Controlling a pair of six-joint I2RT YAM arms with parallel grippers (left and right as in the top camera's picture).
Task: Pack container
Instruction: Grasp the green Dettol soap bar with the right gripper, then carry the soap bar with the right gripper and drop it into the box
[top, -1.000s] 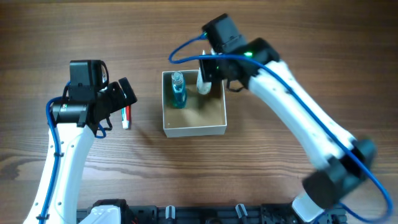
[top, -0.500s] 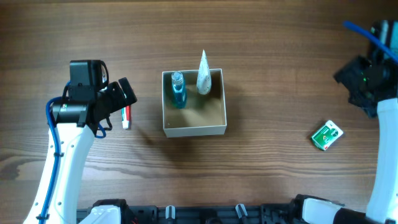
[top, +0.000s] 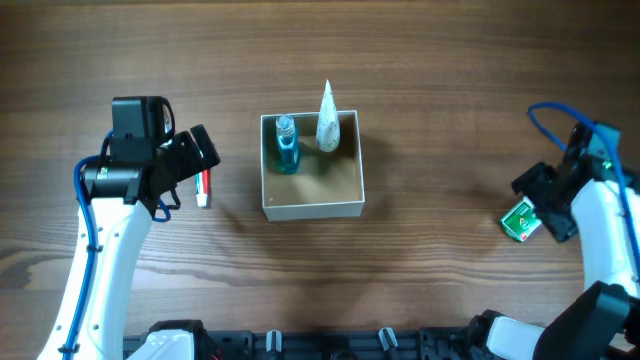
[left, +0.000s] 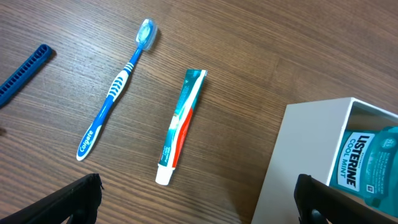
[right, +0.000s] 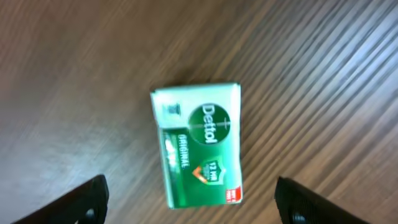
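The container (top: 312, 209) is a white-walled square box with a tan inside, mid-table; its corner shows in the left wrist view (left: 298, 162). In it stand a blue Listerine bottle (top: 287, 145) (left: 368, 168) and a white tube (top: 327, 120) that leans on the back wall. My left gripper (top: 190, 160) (left: 196, 205) is open and empty, over a toothpaste tube (top: 204, 187) (left: 181, 124) left of the container. My right gripper (top: 537, 208) (right: 193, 205) is open and hovers over a green Dettol soap box (top: 519, 221) (right: 196, 152) at the far right, without touching it.
A blue-and-white toothbrush (left: 115, 87) lies left of the toothpaste, and a blue comb (left: 22, 68) lies further left. The brown wooden table (top: 440, 90) carries nothing else in view.
My right arm has left the container, swung to the far right and come down over the soap box. The white tube stays in the container. The left arm has not moved.
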